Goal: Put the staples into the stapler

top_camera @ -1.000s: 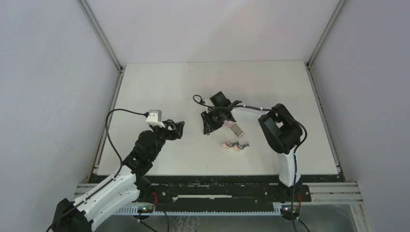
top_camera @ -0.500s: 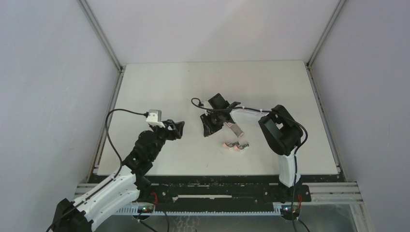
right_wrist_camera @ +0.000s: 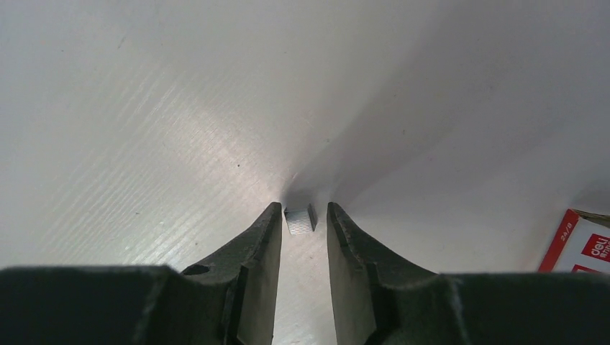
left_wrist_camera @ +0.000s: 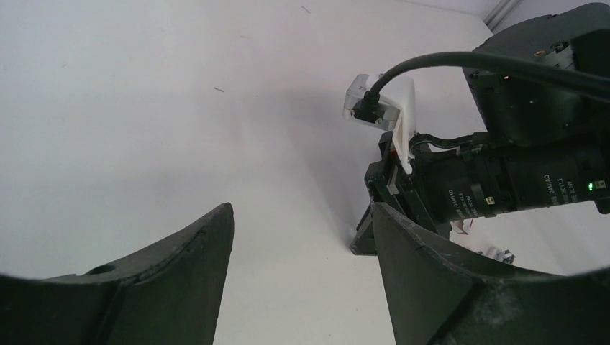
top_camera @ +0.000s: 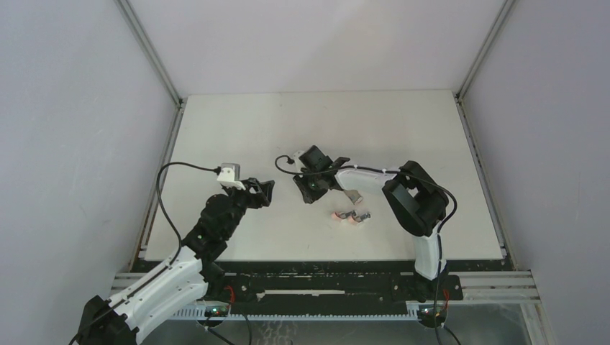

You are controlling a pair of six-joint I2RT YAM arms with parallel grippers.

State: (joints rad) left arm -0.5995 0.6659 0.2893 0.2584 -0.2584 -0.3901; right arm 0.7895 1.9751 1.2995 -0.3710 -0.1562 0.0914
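Observation:
The staples point(right_wrist_camera: 300, 220) are a short grey metal block lying on the white table between my right fingertips. My right gripper point(right_wrist_camera: 302, 209) is narrowly open and straddles the block, with a thin gap on each side. In the top view the right gripper point(top_camera: 308, 194) reaches left of the small staple box point(top_camera: 352, 192), whose red-marked label shows at the edge of the right wrist view point(right_wrist_camera: 586, 248). The two pink mini staplers point(top_camera: 350, 215) lie just in front of the box. My left gripper point(top_camera: 265, 189) is open and empty, left of the right gripper; its jaws stand wide apart in the left wrist view point(left_wrist_camera: 302, 212).
The right arm's wrist, with its camera and black cable point(left_wrist_camera: 518, 165), sits close to the right of my left fingers. The table point(top_camera: 237, 129) has metal rails along its left, right and near edges.
My right gripper has moved a little left and nearer, away from the staple box. The left arm has not moved.

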